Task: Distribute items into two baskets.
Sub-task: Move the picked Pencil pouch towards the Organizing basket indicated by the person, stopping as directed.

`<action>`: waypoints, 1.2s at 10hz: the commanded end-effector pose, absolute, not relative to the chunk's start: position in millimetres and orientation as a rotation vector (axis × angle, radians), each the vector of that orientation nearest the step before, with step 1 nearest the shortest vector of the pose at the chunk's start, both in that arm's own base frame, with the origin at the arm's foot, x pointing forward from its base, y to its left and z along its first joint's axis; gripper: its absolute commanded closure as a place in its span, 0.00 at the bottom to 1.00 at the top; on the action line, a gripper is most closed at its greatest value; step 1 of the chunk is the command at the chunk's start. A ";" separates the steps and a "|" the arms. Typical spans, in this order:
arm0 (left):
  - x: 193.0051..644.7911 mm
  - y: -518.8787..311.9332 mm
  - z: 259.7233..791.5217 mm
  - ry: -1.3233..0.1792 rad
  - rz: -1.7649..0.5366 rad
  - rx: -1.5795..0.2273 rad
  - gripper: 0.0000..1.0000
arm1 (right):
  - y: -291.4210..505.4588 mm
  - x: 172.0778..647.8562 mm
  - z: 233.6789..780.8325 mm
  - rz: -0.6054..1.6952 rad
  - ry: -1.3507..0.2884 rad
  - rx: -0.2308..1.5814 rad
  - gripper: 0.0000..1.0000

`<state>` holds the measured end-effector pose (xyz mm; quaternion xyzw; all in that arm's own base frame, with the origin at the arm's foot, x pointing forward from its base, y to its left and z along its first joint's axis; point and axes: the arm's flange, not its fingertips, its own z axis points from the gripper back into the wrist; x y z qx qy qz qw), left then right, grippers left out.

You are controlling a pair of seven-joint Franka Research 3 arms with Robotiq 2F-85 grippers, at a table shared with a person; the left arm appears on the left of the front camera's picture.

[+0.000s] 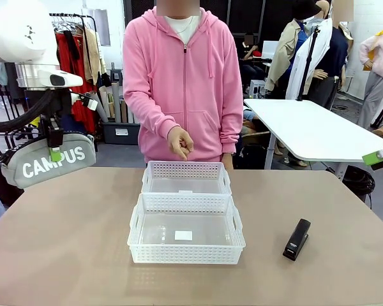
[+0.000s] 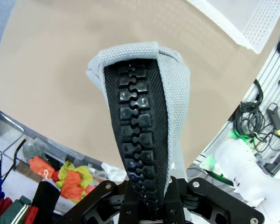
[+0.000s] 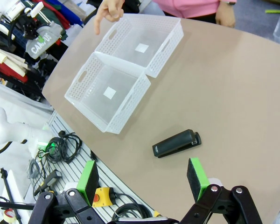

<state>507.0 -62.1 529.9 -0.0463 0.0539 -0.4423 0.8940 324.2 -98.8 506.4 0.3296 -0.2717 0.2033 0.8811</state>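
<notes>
The grey "CAMPUS" pouch (image 1: pixel 48 162) hangs above the table's left edge, with my left gripper (image 1: pixel 54 145) shut on its top. In the left wrist view the pouch (image 2: pixel 140 116) fills the gap between my fingers, its black zip facing the camera. Two white lattice baskets stand end to end mid-table: the far basket (image 1: pixel 186 169) and the near basket (image 1: pixel 186 254), both holding just a small label. A black stapler (image 1: pixel 297 239) lies right of the near basket. My right gripper (image 3: pixel 142 179) hovers open to the right of the stapler (image 3: pixel 176 143), at the table's right edge (image 1: pixel 375 157).
A person in a pink hoodie stands at the far side. One hand (image 1: pixel 180 143) points down over the far basket; that hand (image 3: pixel 107 11) also shows in the right wrist view. Bare tabletop lies left and right of the baskets. Cables and a rail sit below the table edge.
</notes>
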 end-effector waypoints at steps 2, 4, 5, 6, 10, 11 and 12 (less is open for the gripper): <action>502.5 -66.7 524.9 0.126 -0.921 -0.096 1.00 | -98.7 324.9 508.1 0.432 -0.579 0.695 0.00; 488.4 -78.6 513.9 0.134 -0.944 -0.096 1.00 | -98.7 324.9 508.1 0.432 -0.579 0.695 0.00; 479.0 -84.5 507.6 0.127 -0.963 -0.098 1.00 | -98.7 324.9 508.1 0.432 -0.579 0.695 0.00; 468.2 -92.0 497.3 0.125 -0.989 -0.105 1.00 | -98.7 324.9 508.1 0.432 -0.579 0.695 0.00; 425.9 -125.3 471.9 0.094 -1.179 -0.107 1.00 | -98.7 324.9 508.1 0.432 -0.579 0.695 0.00; 415.4 -130.1 470.0 0.079 -1.225 -0.107 1.00 | -98.7 324.9 508.1 0.432 -0.579 0.695 0.00; 406.3 -133.7 471.3 0.065 -1.251 -0.098 1.00 | -98.7 324.9 508.1 0.432 -0.579 0.695 0.00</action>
